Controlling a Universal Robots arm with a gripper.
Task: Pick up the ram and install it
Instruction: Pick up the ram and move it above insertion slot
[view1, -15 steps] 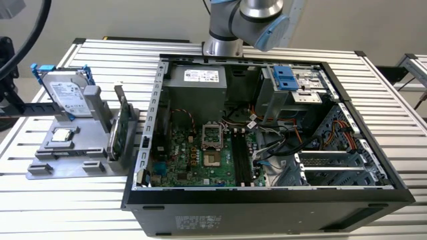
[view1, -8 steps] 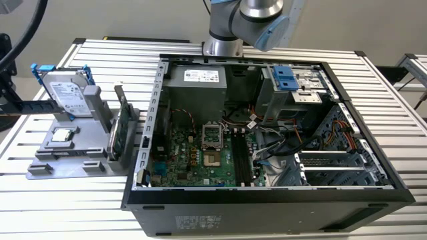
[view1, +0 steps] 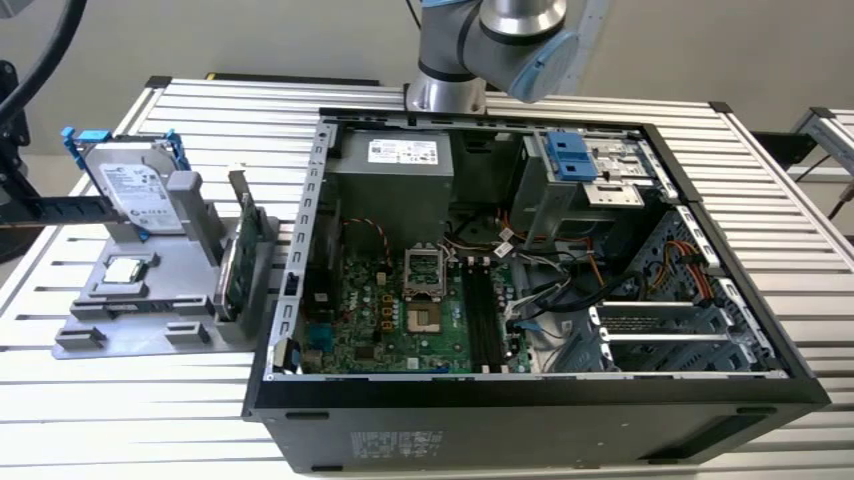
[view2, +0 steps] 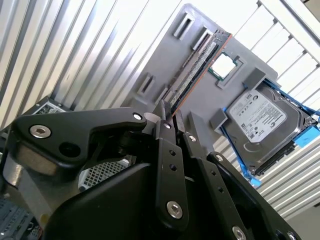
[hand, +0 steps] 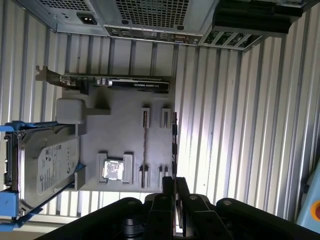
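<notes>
Count: 2 rams (hand: 145, 145), each a long, thin dark circuit-board stick. One is held in the gripper; the other stands on edge in the slotted posts of 1 flat grey plastic holder (hand: 125, 125). In the second wrist view the held ram (view2: 197, 65) runs lengthwise across the holder (view2: 165, 60), and its chips show along one face.

Also on the holder:
- 1 small square silver processor chip (hand: 112, 170), in a recess just beside the ram in the posts.
- 1 silver hard drive in a blue frame (hand: 45, 170), propped up beyond the chip.
- 1 green expansion card with a metal bracket (hand: 115, 82), standing across that ram's far end.

The holder (view1: 134, 300) sits on 1 slatted aluminium table (view1: 134, 420). It is to the exterior view's left of 1 open black computer case (view1: 534, 420), whose green motherboard (view1: 387, 320) carries black slots (view1: 483, 315).

Arm: 1, with a grey column and blue-capped joint (view1: 501, 40) rising behind the case.

Gripper (hand: 174, 181): the black fingers point down at the holder, closed on the end of a ram above it. In the second wrist view the fingers are closed on the ram, which sticks out from their tips.
</notes>
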